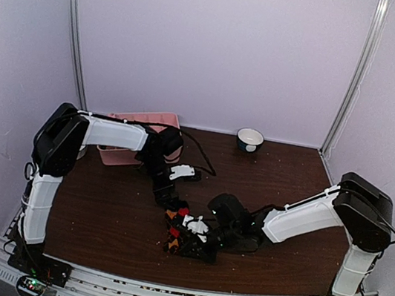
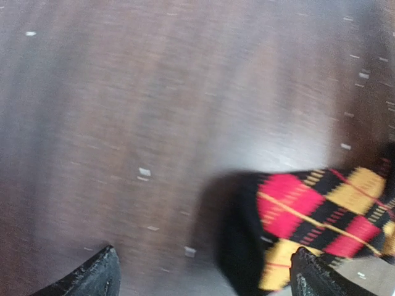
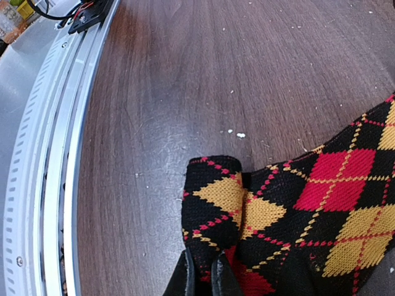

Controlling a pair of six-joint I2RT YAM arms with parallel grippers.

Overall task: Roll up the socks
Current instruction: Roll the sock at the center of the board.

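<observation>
A black argyle sock (image 1: 178, 229) with red and yellow diamonds lies on the dark wood table near the front middle. My right gripper (image 3: 203, 277) is shut on the folded end of this sock (image 3: 278, 203), pinching a fold of fabric between its fingers. My left gripper (image 2: 207, 277) is open wide, low over the table, with the sock's other end (image 2: 308, 216) beside its right finger (image 2: 315, 274); the left wrist view is blurred. In the top view the left gripper (image 1: 166, 202) and right gripper (image 1: 195, 236) are at opposite ends of the sock. The magenta-pink socks are out of view.
A pink compartment tray (image 1: 158, 118) lies at the back left, partly behind the left arm. A small white bowl (image 1: 250, 138) stands at the back wall. The metal rail at the table's front edge (image 3: 49, 154) runs close to the right gripper.
</observation>
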